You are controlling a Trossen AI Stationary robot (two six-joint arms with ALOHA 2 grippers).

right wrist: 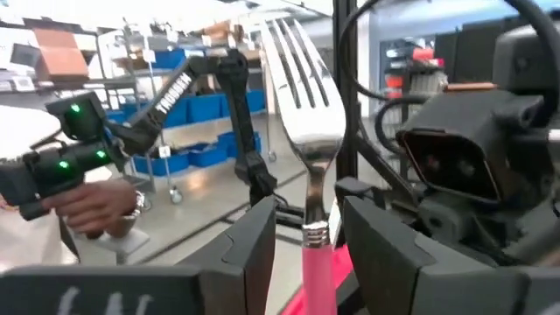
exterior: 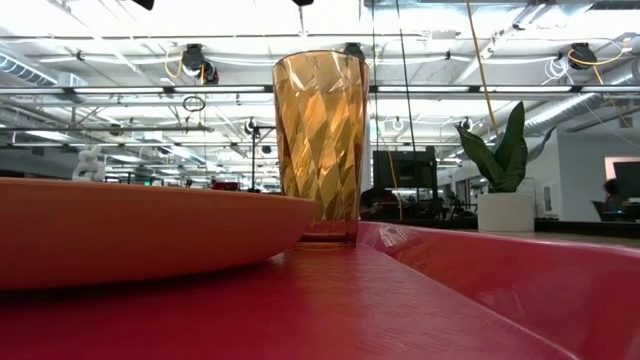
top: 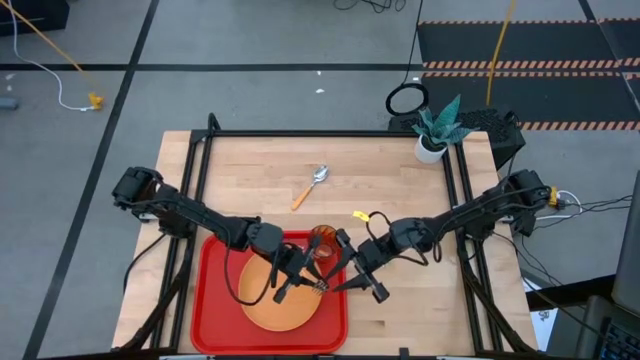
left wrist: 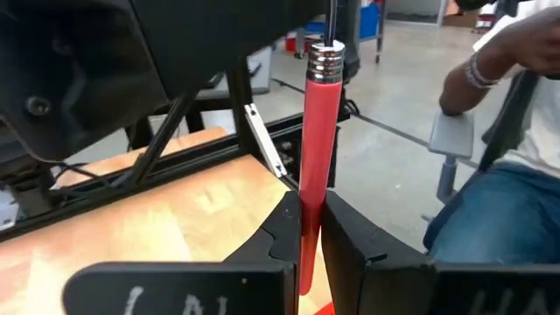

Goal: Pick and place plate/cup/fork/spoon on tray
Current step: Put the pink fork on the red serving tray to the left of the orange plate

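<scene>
Over the plate (top: 272, 300), both tools crowd the half-hidden fork (top: 320, 286).

two dark jointed arms, matte black casings, black cables looping along the right arm (top: 470, 215), left arm (top: 190, 215) with bulky shoulder joint, black angular fingers (left wrist: 284, 232), pale printed lettering on the finger base bars, small screw heads

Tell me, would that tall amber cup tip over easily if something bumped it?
Probably. The cup is tall and narrow and stands on a small base on the tray, so a nudge near its rim could topple it. It looks like thin, empty plastic, so likely light. If it fell, its round sides might let it roll against the plate.
</scene>
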